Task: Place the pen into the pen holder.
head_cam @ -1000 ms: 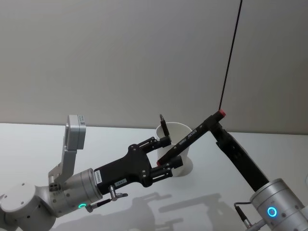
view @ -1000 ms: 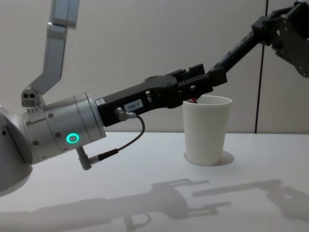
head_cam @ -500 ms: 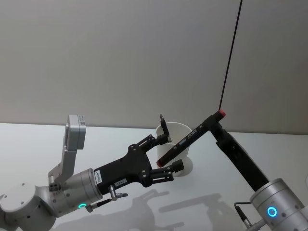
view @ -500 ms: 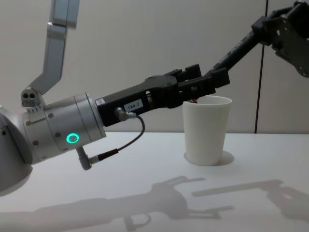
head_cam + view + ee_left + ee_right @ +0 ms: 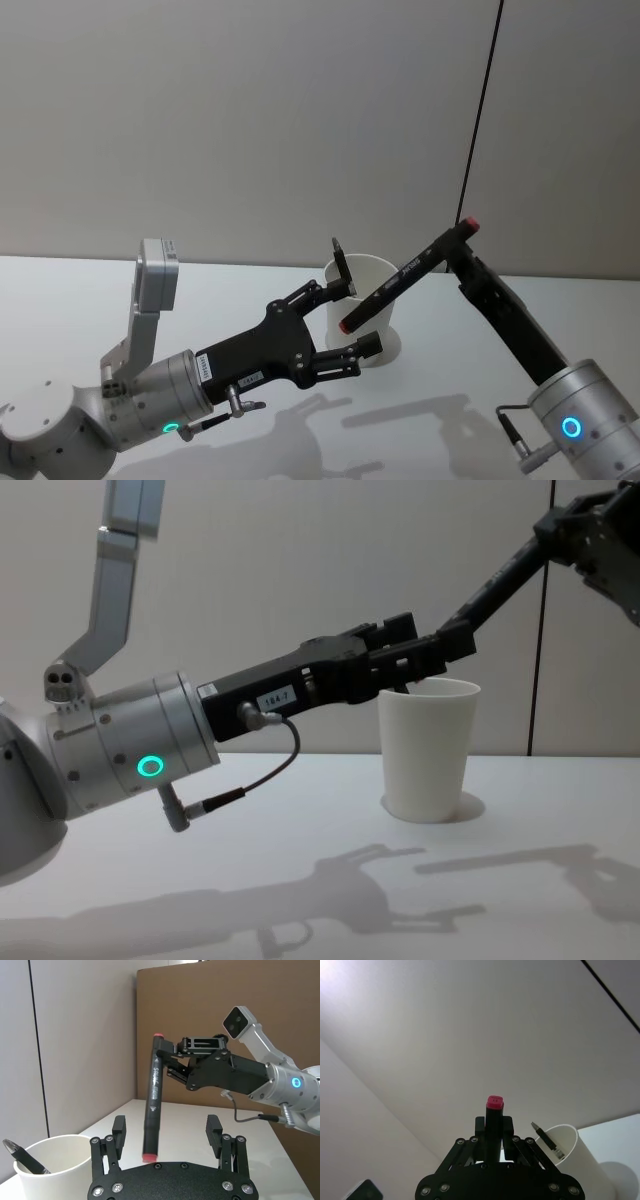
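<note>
The pen [image 5: 410,268] is a black marker with red ends, tilted in the air. My right gripper [image 5: 458,250] is shut on its upper part, also seen in the right wrist view [image 5: 494,1125]. The pen's lower end hangs in front of the pen holder [image 5: 390,325], a white paper cup, just outside its rim. My left gripper [image 5: 363,315] is open, its fingers on either side of that lower end without touching it. In the left wrist view the pen [image 5: 152,1100] stands between the spread fingers [image 5: 118,1130], with the cup [image 5: 55,1165] to one side.
A second dark pen [image 5: 341,262] leans inside the cup, sticking out above the rim. The cup stands on a white table [image 5: 300,880] near a plain wall. A dark seam runs down the wall behind.
My left gripper has opened and let go of the pen's lower end. The right gripper has carried the pen slightly up and to the right.
</note>
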You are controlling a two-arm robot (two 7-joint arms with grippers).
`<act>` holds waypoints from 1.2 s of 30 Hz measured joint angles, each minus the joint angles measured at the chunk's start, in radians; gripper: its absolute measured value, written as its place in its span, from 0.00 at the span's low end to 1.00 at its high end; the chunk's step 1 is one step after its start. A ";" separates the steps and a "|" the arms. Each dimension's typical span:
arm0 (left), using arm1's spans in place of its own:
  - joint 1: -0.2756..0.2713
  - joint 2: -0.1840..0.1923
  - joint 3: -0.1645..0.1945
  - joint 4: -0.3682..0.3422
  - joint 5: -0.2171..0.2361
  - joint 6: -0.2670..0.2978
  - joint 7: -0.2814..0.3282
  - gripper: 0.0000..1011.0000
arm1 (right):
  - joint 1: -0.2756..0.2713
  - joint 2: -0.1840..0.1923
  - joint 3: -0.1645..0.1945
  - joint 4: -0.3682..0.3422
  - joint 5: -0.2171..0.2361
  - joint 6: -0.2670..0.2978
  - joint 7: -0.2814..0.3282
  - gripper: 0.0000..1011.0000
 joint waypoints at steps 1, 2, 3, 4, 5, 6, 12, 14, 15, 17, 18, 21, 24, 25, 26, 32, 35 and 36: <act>0.000 0.000 0.000 0.000 0.000 0.000 0.000 0.99 | 0.005 0.003 0.001 0.007 -0.004 -0.007 0.004 0.19; 0.000 0.000 0.000 0.000 0.000 0.000 0.000 0.99 | 0.008 0.004 0.002 0.010 -0.007 -0.011 0.006 0.19; 0.000 0.000 0.000 0.000 0.000 0.000 0.000 0.99 | 0.013 0.006 0.003 0.017 -0.013 -0.019 0.010 0.19; 0.000 0.000 0.000 0.000 0.000 0.000 0.000 0.99 | 0.016 0.008 0.004 0.022 -0.015 -0.023 0.012 0.19; 0.000 0.000 0.000 0.000 0.000 0.000 0.000 0.99 | 0.019 0.009 0.004 0.025 -0.018 -0.027 0.014 0.19; 0.000 0.000 0.000 0.000 0.000 0.000 0.000 0.99 | 0.028 0.011 0.005 0.035 -0.024 -0.035 0.019 0.19; 0.000 0.000 0.000 0.000 0.000 0.000 0.000 0.99 | 0.061 0.018 0.007 0.074 -0.049 -0.071 0.035 0.19; 0.000 0.000 0.000 0.000 0.000 0.000 0.000 0.99 | 0.078 0.020 0.007 0.094 -0.058 -0.085 0.041 0.19; 0.000 0.000 0.000 0.000 0.000 0.000 0.000 0.99 | 0.085 0.020 0.006 0.100 -0.063 -0.092 0.045 0.19; 0.000 0.000 0.000 0.000 0.000 0.000 0.000 0.99 | 0.101 0.021 0.004 0.118 -0.074 -0.107 0.052 0.19; 0.000 0.000 0.000 0.000 0.000 0.000 0.000 0.99 | 0.109 0.021 0.003 0.128 -0.077 -0.112 0.054 0.19; 0.000 0.000 0.000 0.000 0.000 0.000 0.000 0.99 | 0.137 0.021 -0.003 0.157 -0.093 -0.135 0.064 0.19; 0.000 0.000 0.000 0.000 0.000 0.000 0.000 0.99 | 0.163 0.019 -0.009 0.185 -0.111 -0.156 0.073 0.19; 0.000 0.000 0.000 0.000 0.000 0.000 0.000 0.99 | 0.169 0.019 -0.010 0.192 -0.115 -0.161 0.075 0.19; 0.000 0.000 0.000 0.000 0.000 0.000 0.000 0.99 | 0.178 0.018 -0.013 0.202 -0.120 -0.166 0.077 0.19; 0.000 0.000 0.000 0.000 0.000 0.000 0.000 0.99 | 0.220 0.014 -0.028 0.247 -0.158 -0.197 0.088 0.19; 0.000 0.000 0.000 0.000 0.000 0.000 0.000 0.99 | 0.247 0.012 -0.040 0.278 -0.189 -0.216 0.091 0.19; 0.000 0.000 0.000 0.000 0.000 0.000 0.000 0.99 | 0.256 0.011 -0.045 0.290 -0.202 -0.222 0.091 0.19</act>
